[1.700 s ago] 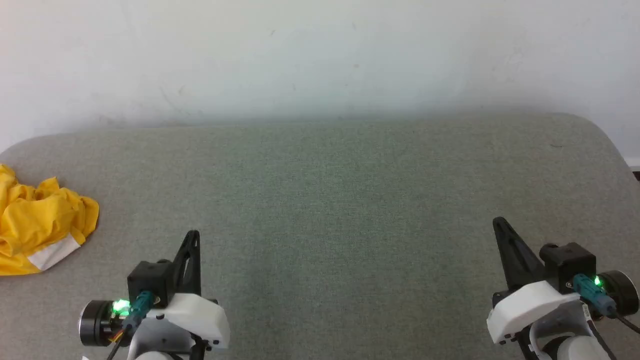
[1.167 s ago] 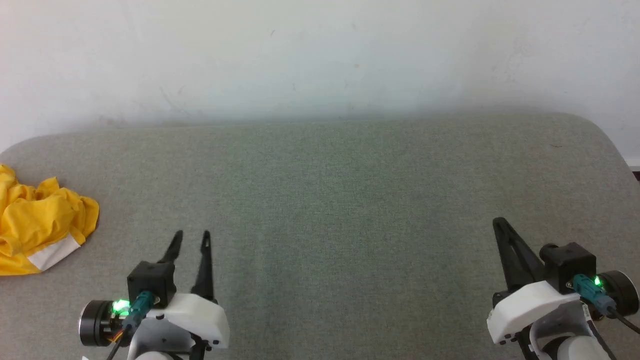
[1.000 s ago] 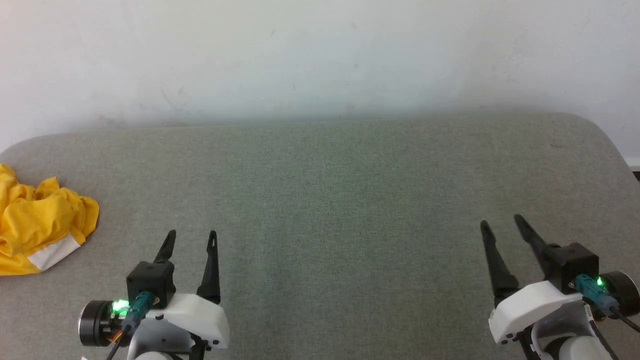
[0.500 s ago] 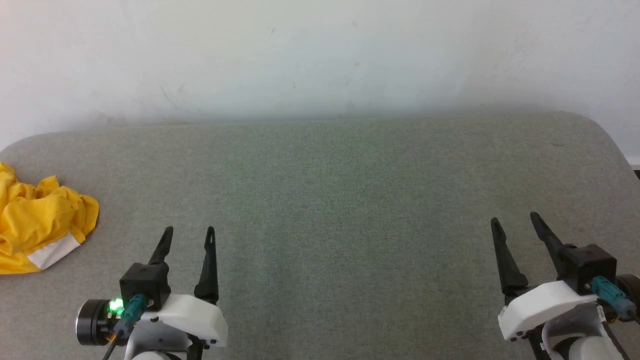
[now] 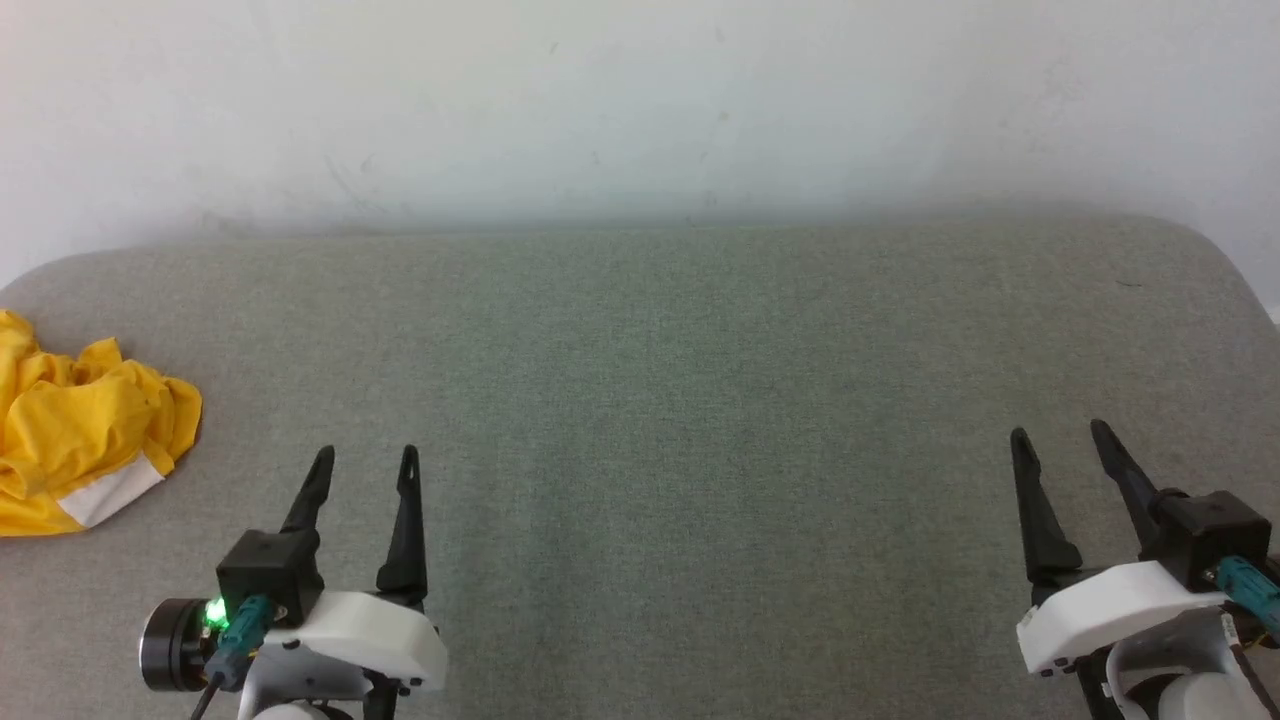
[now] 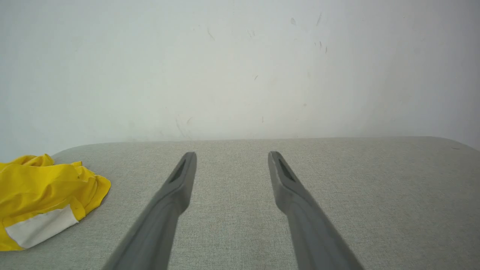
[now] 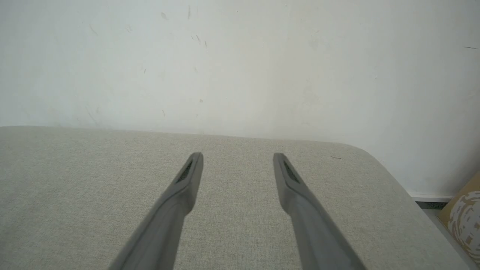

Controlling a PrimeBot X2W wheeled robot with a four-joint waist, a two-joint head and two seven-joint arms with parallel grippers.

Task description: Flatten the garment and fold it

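The garment [image 5: 80, 440] is a crumpled bright yellow heap with a white patch, lying at the far left edge of the grey padded surface [image 5: 660, 380]. The left wrist view has the garment [image 6: 41, 202] at its lower left. My left gripper [image 5: 365, 458] stands open at the lower left, to the right of the heap and apart from it, nothing between its fingers [image 6: 176, 187]. At the lower right my right gripper [image 5: 1060, 435] is open and holds nothing, far from the cloth. Its fingers [image 7: 187, 180] point toward the wall.
A pale wall [image 5: 640, 100] rises behind the surface. The surface's rounded right corner [image 7: 375, 161] drops off to the floor, where a patterned brown object [image 7: 463, 217] stands at the right wrist view's edge.
Both grippers have opened, first the left, then the right. Both arms have drifted slightly outward and toward the top of the view. The picture has shifted a little; the garment lies as before.
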